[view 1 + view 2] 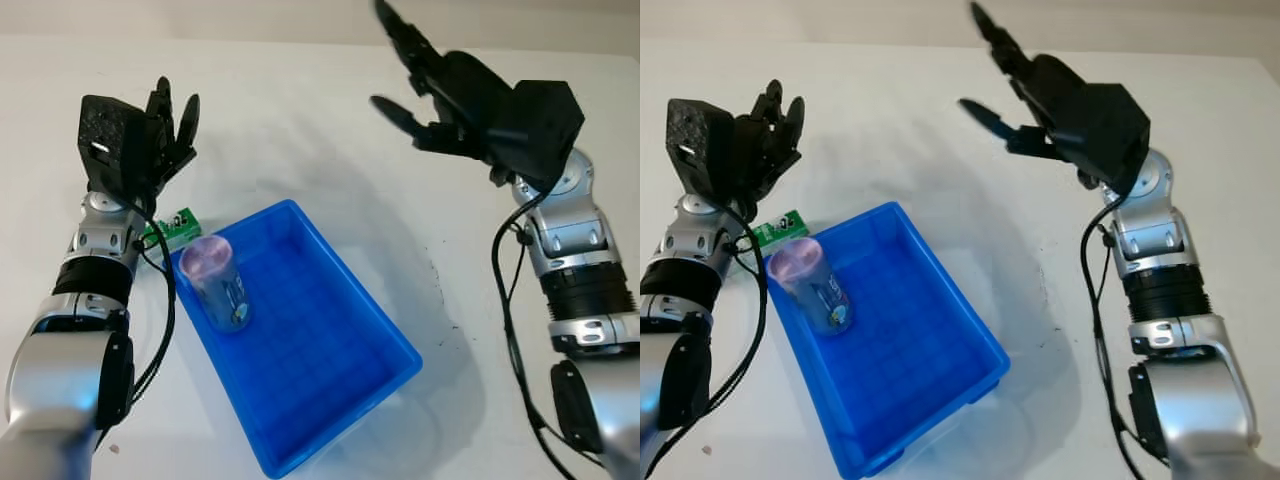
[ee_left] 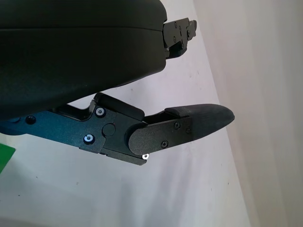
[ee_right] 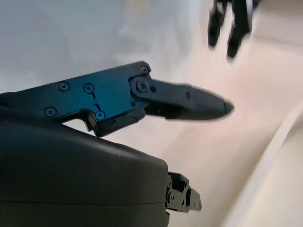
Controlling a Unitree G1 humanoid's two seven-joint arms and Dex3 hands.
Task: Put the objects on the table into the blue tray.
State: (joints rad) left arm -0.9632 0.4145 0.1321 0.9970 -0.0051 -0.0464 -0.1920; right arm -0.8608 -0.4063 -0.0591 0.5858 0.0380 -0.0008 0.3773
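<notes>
one can (image 1: 220,282) right of left hand (image 1: 165,125)

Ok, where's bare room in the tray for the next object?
The blue tray floor is bare from the bottle to the near corner. It is crowded at the far left corner: bottle inside, green object just outside, left hand above. Right hand is open, beyond the tray.

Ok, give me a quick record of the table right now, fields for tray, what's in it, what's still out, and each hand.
tray: blue tray, at the table's middle
in tray: can, at the tray's left end
still out: green packet, on the table beside the tray's left corner
left hand: open, raised above the table beyond the packet
right hand: open, raised beyond the tray's far right
</notes>
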